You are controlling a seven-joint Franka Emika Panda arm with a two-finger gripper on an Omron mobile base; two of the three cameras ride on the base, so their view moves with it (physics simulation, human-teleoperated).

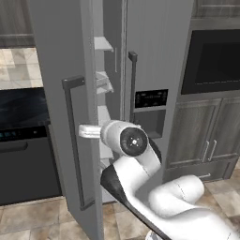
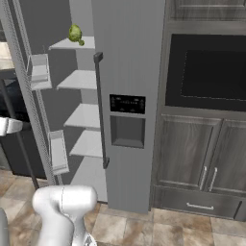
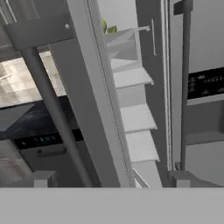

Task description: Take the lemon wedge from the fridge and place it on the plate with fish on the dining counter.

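We cannot make out the lemon wedge for certain: on the top shelf inside the fridge [image 2: 129, 72] the right base view shows a round leafy green ball [image 2: 74, 33] with a tiny yellow-green bit [image 2: 81, 43] touching its lower right side, which may be the wedge, but it is too small for us to tell. In the hand view a scrap of the same green [image 3: 107, 27] peeks out at the top, just behind the edge of the open door. The fridge stands with its left door [image 1: 65, 117] swung open toward us and its right door shut; the right door carries a dark control panel [image 2: 127, 104] above a recessed dispenser [image 2: 127, 131]. Pale grey shelves [image 2: 86, 115] step down inside, and clear bins [image 2: 39, 71] hang on the inner face of the open door. Each door has a dark vertical bar handle [image 1: 72, 140]. The arm [image 1: 140, 173] rises in front of the open door, its round wrist joint close to the door's edge in the left base view. The gripper's [image 3: 109, 179] two finger tips [image 3: 41, 178] rise at the bottom of the hand view, set well apart with nothing between them, and look up along the door edge toward the shelves. Left of the fridge we see a dark dishwasher [image 1: 26, 154] under a counter; to the right sits a dark built-in oven [image 2: 209, 72] above grey cabinet doors [image 2: 197, 153] and a drawer [image 2: 199, 204], over a tiled floor [image 2: 139, 228].
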